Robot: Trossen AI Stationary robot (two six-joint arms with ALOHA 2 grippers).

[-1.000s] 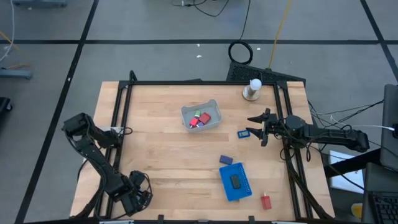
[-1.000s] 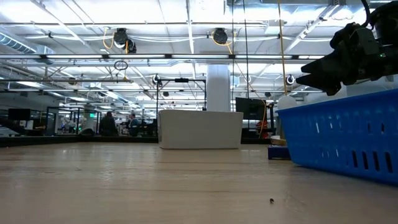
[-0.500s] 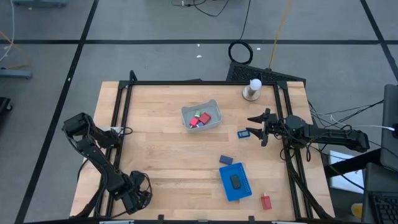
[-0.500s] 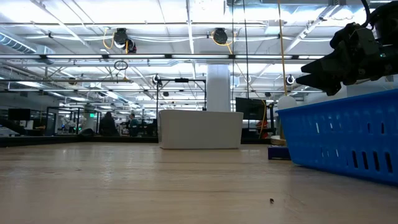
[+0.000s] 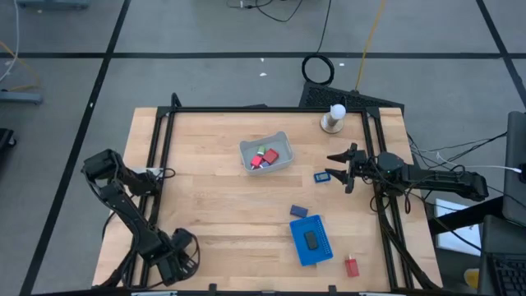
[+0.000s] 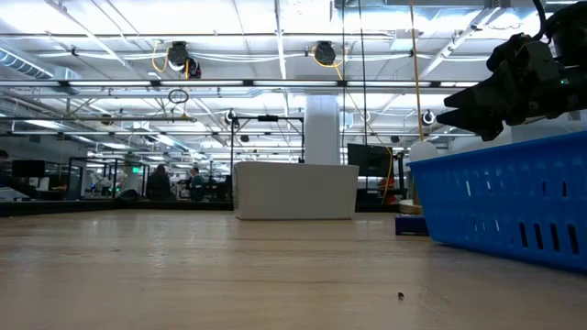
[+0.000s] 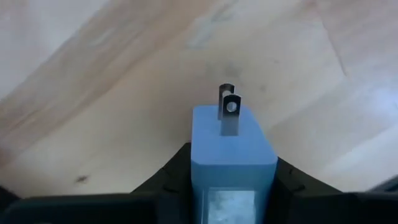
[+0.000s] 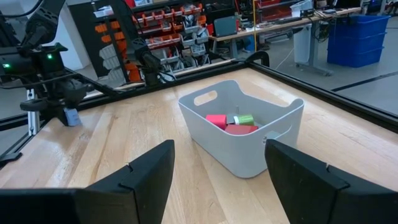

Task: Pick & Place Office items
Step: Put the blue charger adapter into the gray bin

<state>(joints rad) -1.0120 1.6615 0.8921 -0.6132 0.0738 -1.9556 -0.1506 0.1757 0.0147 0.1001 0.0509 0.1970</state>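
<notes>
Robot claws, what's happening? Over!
Left claw shut on light blue plug block, table's near-left corner. Right claw open, empty, facing pale grey bin. Nothing in the way.

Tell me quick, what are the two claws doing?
Left claw: shut on the light blue plug block.
Right claw: open, holding nothing, facing the pale bin.

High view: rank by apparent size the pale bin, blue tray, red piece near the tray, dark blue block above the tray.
1. Pale bin and blue tray: look about alike, unsure.
2. Dark blue block.
3. Red piece, close to the block.
</notes>
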